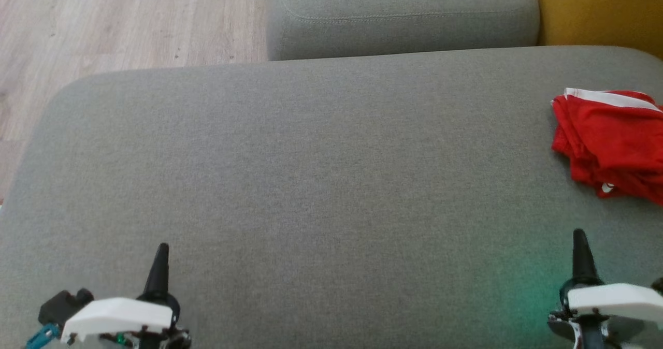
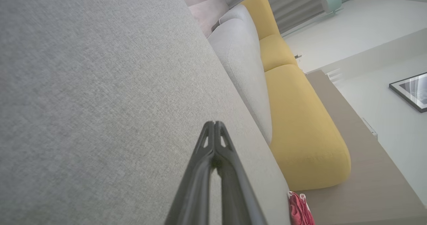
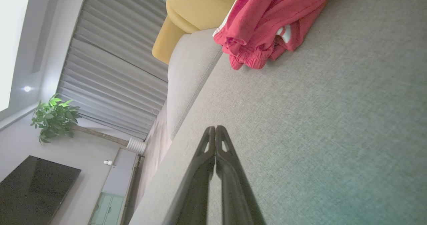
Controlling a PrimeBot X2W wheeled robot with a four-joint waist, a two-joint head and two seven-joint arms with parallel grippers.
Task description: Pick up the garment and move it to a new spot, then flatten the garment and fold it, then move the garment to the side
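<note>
The garment [image 1: 611, 142] is red with a white stripe and lies in a folded heap at the right edge of the grey sofa seat [image 1: 311, 183]. In the right wrist view the garment [image 3: 267, 21] sits ahead and to the upper right. A sliver of the garment [image 2: 300, 208] peeks in at the bottom of the left wrist view. My left gripper [image 1: 162, 250] hovers low at the seat's front left, shut and empty. My right gripper [image 1: 580, 237] is at the front right, shut and empty, a short way in front of the garment. Both pairs of fingertips [image 2: 214, 125] [image 3: 215, 130] are pressed together.
A grey back cushion [image 1: 399, 15] stands behind the seat, with a yellow cushion [image 1: 601, 7] at the far right. Wooden floor [image 1: 103, 23] lies beyond the seat's left edge. A plant [image 3: 55, 118], curtains and a dark screen [image 3: 33, 185] stand across the room.
</note>
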